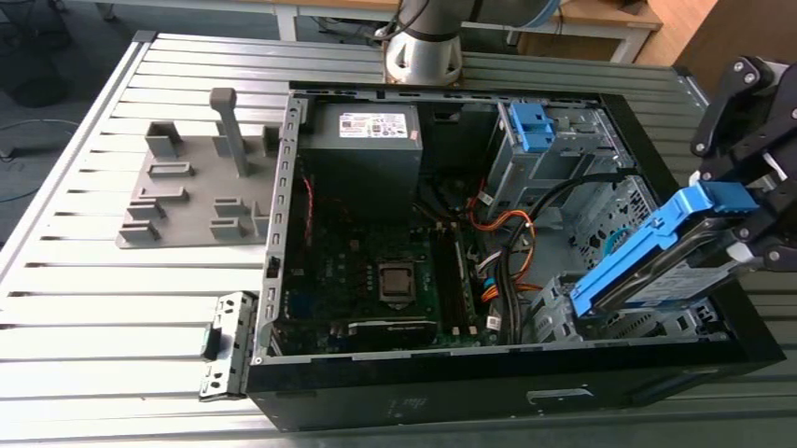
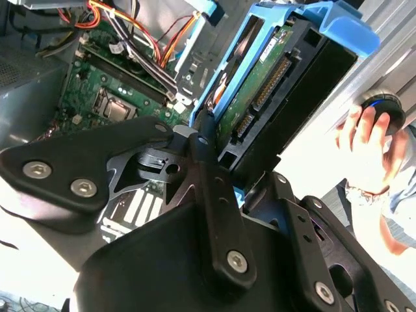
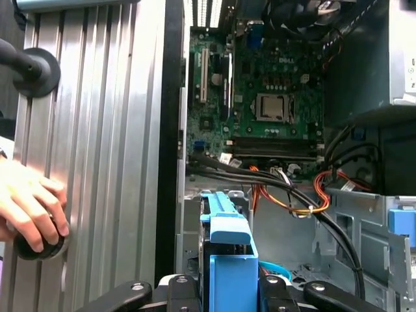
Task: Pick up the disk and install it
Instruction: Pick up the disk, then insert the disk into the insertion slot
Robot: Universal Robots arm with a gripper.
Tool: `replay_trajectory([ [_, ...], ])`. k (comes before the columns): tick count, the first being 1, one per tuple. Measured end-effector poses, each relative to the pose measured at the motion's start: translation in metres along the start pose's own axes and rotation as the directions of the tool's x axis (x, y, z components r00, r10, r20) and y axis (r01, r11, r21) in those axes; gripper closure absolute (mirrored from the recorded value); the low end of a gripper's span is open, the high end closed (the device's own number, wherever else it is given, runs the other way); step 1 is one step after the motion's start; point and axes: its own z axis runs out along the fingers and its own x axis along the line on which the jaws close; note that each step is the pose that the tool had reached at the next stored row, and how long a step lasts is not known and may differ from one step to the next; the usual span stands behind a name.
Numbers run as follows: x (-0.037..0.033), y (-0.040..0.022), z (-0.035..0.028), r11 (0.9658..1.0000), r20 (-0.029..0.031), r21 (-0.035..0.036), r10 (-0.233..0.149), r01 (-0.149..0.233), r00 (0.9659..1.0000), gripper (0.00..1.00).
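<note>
The disk (image 1: 654, 261), a silver drive in a blue plastic carrier frame, hangs tilted on edge over the metal drive cage (image 1: 648, 322) at the case's front corner on the exterior view's right. Its lower end reaches the cage top; I cannot tell whether they touch. My gripper (image 1: 744, 217) is shut on the upper end of the carrier. In the second wrist view the disk (image 2: 273, 84) shows its connector edge beyond the black fingers (image 2: 203, 146). In the first wrist view the blue carrier (image 3: 227, 247) sits between the finger links.
The open computer case (image 1: 498, 392) lies on a slatted metal table (image 1: 112, 308). Inside are a motherboard (image 1: 373, 271), a grey power-supply box (image 1: 364, 140), orange cables (image 1: 510, 243) and a small blue bracket (image 1: 532, 126). A grey fixture (image 1: 200, 187) stands beside it. A person's hand (image 3: 32, 208) rests on a black knob.
</note>
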Motion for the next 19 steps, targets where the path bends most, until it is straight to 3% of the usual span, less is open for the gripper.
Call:
replay_trajectory([
  [5, 0.0001, -0.0046, 0.0022, 1.0, 0.0084, -0.0001, 0.002, -0.002, 1.0, 0.64],
  [19, -0.0019, -0.0061, 0.0062, 1.0, 0.0092, 0.0, 0.002, -0.002, 1.0, 0.64],
])
